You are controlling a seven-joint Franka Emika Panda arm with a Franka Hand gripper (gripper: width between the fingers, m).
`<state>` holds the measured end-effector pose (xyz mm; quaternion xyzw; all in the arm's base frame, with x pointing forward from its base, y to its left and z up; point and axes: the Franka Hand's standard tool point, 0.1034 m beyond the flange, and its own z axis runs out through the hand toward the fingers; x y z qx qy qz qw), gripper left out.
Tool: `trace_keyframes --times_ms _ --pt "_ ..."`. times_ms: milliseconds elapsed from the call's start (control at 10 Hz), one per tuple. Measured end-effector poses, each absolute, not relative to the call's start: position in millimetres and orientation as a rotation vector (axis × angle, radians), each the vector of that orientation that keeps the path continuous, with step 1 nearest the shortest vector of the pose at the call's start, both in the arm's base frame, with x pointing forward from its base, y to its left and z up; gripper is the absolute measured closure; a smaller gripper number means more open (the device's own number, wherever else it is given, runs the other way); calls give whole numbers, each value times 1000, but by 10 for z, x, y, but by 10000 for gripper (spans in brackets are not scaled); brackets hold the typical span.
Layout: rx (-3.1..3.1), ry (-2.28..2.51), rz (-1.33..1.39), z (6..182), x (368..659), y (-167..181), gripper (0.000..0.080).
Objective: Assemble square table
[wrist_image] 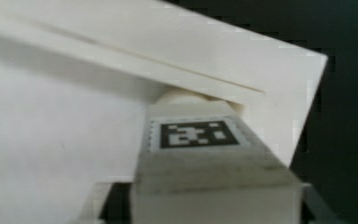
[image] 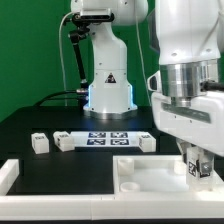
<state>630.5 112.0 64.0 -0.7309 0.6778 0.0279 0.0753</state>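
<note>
The white square panel (image: 150, 172) lies at the front right in the exterior view, recessed underside up. My gripper (image: 197, 172) stands over the panel's right part and is shut on a white block leg (image: 197, 166) held upright, with its tag facing outward. In the wrist view the leg (wrist_image: 197, 135) sits between my dark fingers (wrist_image: 123, 200). Its far end meets the rimmed corner of the panel (wrist_image: 87, 110). Whether the leg is seated in the corner cannot be told.
The marker board (image: 110, 138) lies in the middle of the black table. Loose white legs lie beside it: two on the exterior view's left (image: 40, 143) (image: 65, 141) and one on its right (image: 146, 140). A long white bar (image: 10, 175) edges the front left. The robot base (image: 108, 90) stands behind.
</note>
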Motion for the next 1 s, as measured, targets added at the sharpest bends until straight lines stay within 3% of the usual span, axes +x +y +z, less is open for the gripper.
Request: trace_keyframes --times_ms 600,700,800,900,1000 --pt "-1651 2472 178 657 6311 1119 509" --pt "-1652 2474 183 644 6300 1121 428" --pt "-1655 2473 183 640 6298 1122 428" --pt "-1655 2473 183 639 6298 1122 246" --pt "-1655 2473 183 637 6297 1122 180"
